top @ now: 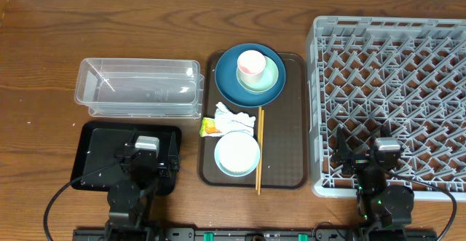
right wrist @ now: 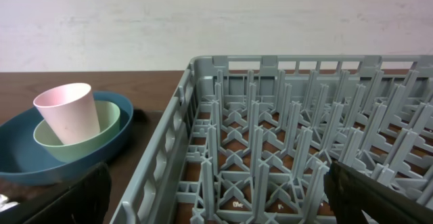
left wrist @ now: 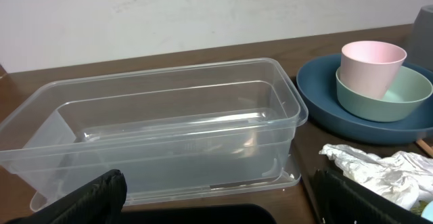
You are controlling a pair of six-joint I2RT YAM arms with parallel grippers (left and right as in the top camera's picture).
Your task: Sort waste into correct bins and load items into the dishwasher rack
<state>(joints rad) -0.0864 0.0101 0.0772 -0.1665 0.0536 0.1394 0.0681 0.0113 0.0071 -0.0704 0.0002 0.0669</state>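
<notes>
Pink cup (top: 251,64) nests in green bowl (top: 268,78).

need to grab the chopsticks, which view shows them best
Overhead: the chopsticks lie full length on the brown tray, beside the pale bowl. Left wrist catches perhaps one tip at its right edge; right wrist shows none.

Light was bright and even, with soft, faint shadows. Just ahead of the left gripper (left wrist: 220,209), the clear tub (left wrist: 169,116) showed pale glare on its walls. In both wrist views, the near fingers (right wrist: 64,197) were dark and blurred at the bottom corners.
</notes>
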